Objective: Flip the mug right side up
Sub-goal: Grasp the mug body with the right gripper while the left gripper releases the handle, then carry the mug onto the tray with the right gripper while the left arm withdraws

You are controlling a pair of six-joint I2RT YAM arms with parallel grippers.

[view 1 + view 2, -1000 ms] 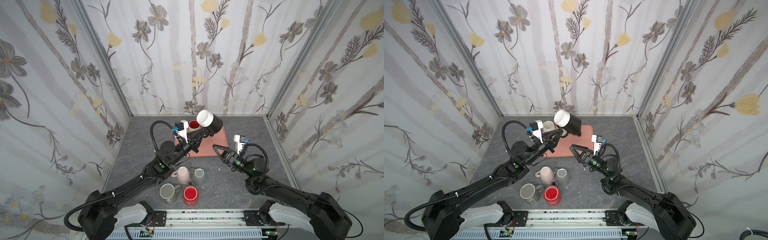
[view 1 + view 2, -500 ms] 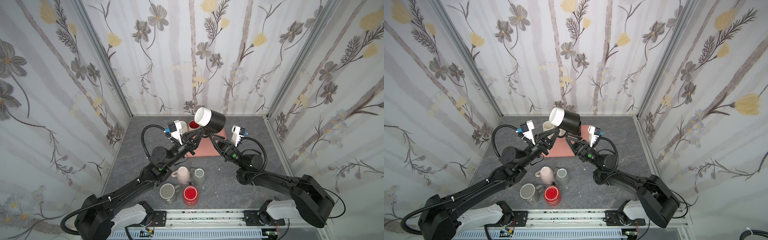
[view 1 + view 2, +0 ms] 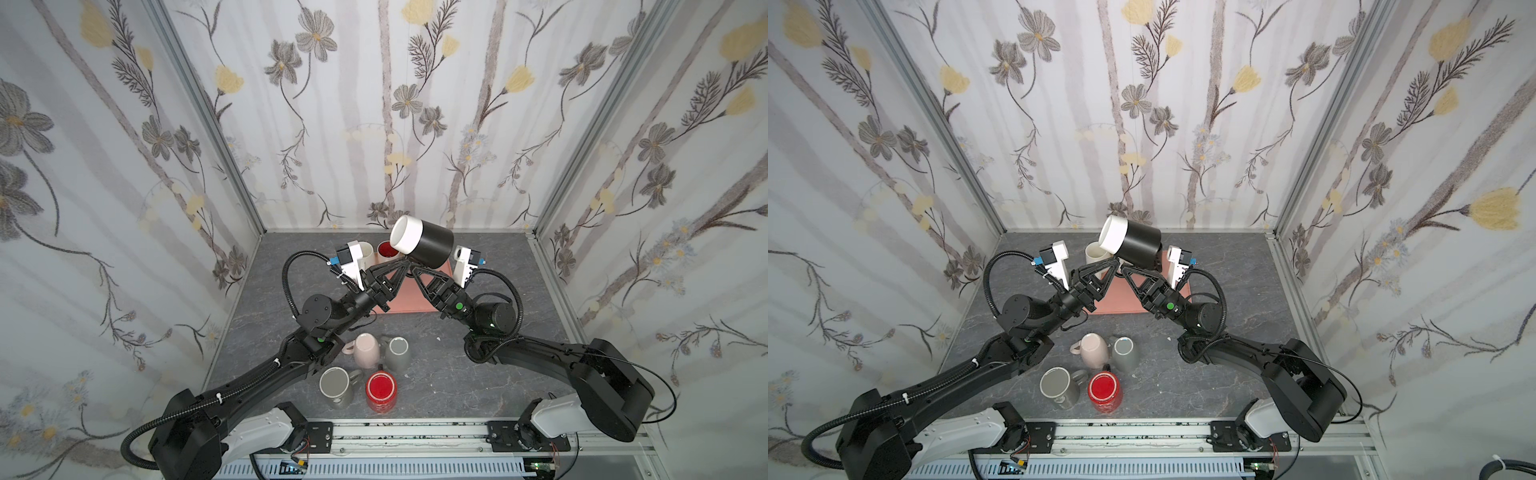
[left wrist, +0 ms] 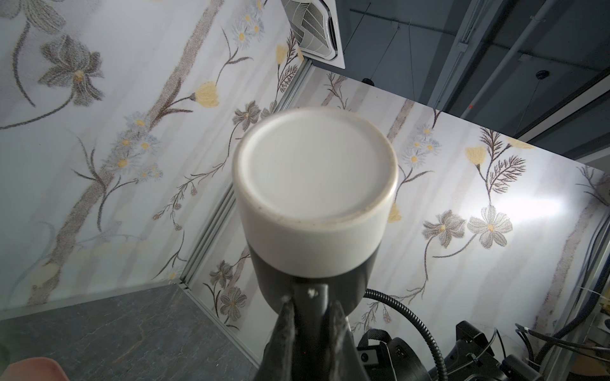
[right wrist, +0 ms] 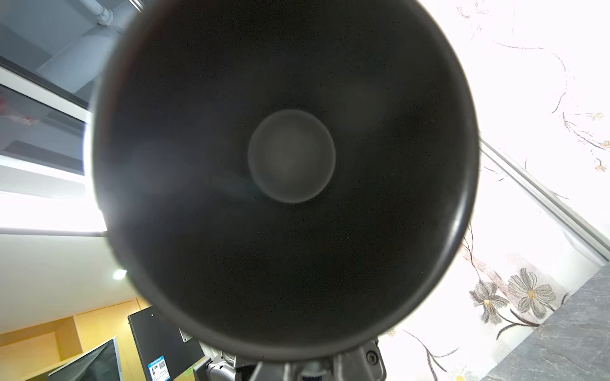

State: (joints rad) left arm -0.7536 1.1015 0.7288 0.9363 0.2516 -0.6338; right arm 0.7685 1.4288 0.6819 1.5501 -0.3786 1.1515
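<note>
Black mug [image 3: 432, 249] with a white base is hanging tilted on its side above the pink mat [image 3: 408, 303] at the back of the bench [image 3: 469, 378], mouth turned toward the right jaws. Left jaws are pinching its handle [image 4: 312, 298]; right jaws are sitting just under its rim, and I cannot tell whether they are gripping it.

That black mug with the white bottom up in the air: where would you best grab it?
By the handle, from underneath. The mug lies sideways in the air, white base toward the left arm, mouth toward the right, so its handle points down. The left gripper is shut on it there; the right gripper is beside it, and whether it is gripping too I cannot tell.
</note>
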